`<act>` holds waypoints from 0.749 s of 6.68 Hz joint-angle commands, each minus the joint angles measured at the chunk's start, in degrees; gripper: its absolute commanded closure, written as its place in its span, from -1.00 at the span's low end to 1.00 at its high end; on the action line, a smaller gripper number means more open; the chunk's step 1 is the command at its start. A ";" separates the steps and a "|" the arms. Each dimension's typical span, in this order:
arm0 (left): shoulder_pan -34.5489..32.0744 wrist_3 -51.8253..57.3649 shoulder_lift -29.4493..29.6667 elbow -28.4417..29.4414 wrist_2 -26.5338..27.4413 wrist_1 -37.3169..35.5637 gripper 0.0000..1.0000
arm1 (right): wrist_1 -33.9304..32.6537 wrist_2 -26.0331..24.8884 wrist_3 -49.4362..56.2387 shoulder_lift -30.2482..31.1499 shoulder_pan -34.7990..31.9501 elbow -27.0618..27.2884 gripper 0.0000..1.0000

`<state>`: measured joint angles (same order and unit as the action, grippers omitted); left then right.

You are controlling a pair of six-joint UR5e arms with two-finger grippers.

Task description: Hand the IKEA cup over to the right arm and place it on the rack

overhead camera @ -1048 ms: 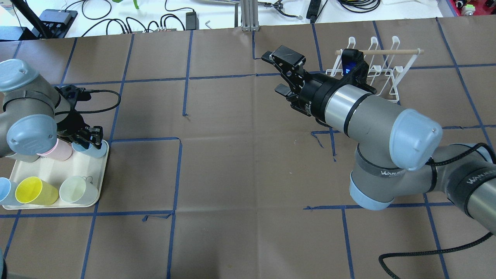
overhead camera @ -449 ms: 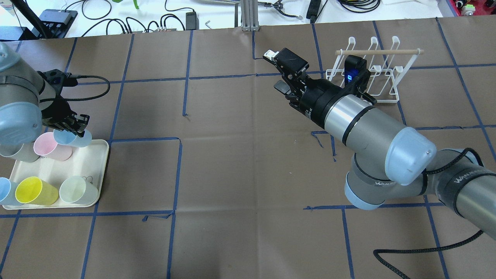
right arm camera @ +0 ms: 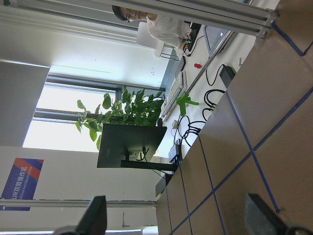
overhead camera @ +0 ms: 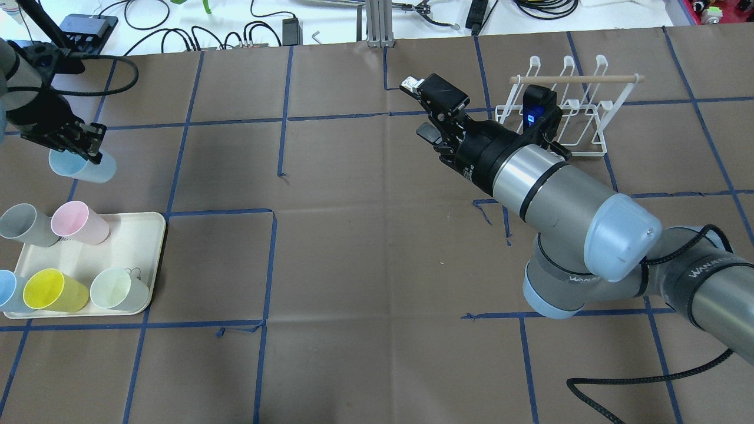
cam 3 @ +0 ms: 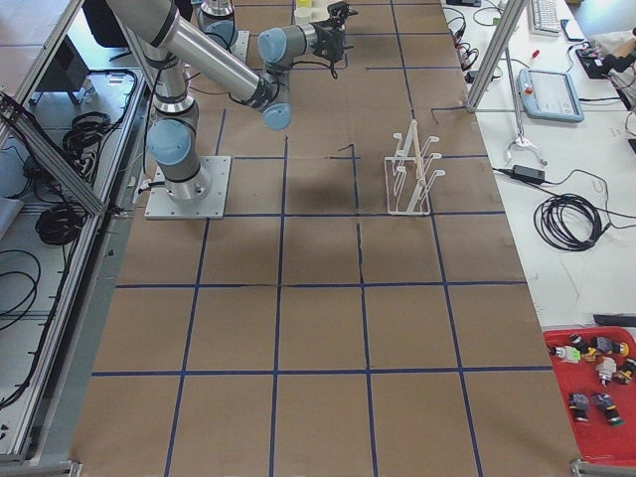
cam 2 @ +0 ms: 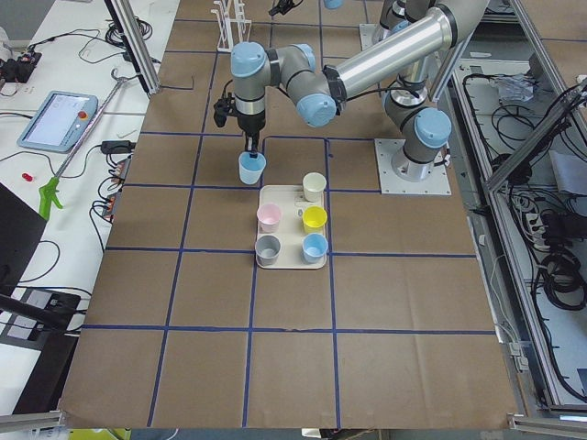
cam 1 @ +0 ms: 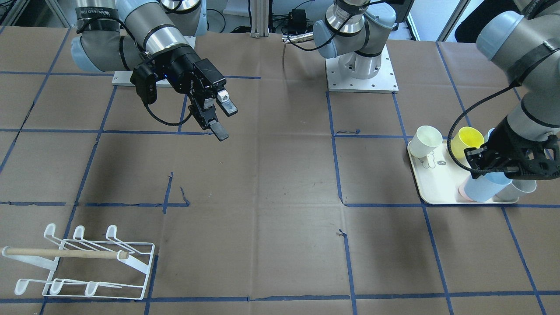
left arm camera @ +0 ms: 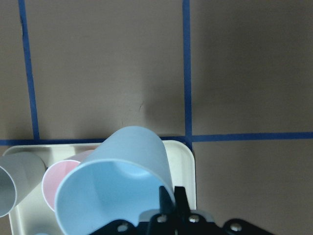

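Observation:
My left gripper (overhead camera: 73,141) is shut on the rim of a light blue IKEA cup (overhead camera: 82,168) and holds it in the air beyond the far edge of the cream tray (overhead camera: 138,235). The left wrist view shows the cup (left arm camera: 117,186) tilted, with its mouth towards the camera. The right arm (overhead camera: 554,188) reaches over the table's middle, its gripper (overhead camera: 417,108) open, empty and pointing left, far from the cup. The white wire rack (overhead camera: 565,112) with a wooden dowel stands just behind the right wrist and carries no cup.
On the tray stand a grey cup (overhead camera: 23,225), a pink cup (overhead camera: 76,222), a blue cup (overhead camera: 9,290), a yellow cup (overhead camera: 53,290) and a pale green cup (overhead camera: 118,288). Cables and boxes lie beyond the table's far edge. A person (right arm camera: 166,27) shows in the right wrist view.
The left gripper has lifted the light blue cup off the tray and carried it up and away from the tray. The right gripper turned slightly, then stayed in place.

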<state>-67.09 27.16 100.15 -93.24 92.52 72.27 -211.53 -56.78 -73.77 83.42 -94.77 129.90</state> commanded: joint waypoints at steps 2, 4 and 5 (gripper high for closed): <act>-7.68 -0.26 1.63 8.60 -11.32 1.13 1.00 | -3.36 -1.40 -8.73 -0.27 0.11 0.09 -1.00; -7.96 -0.26 0.66 5.98 -35.78 -5.70 1.00 | -3.45 -2.99 -9.02 -0.36 0.12 0.09 -1.00; -8.05 -0.18 0.14 4.05 -46.01 -10.26 1.00 | -3.45 -3.08 -9.02 -0.36 0.20 0.09 -1.00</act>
<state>-74.97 26.90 100.84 -87.25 59.49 66.77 -214.93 -59.58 -82.65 83.08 -94.62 129.99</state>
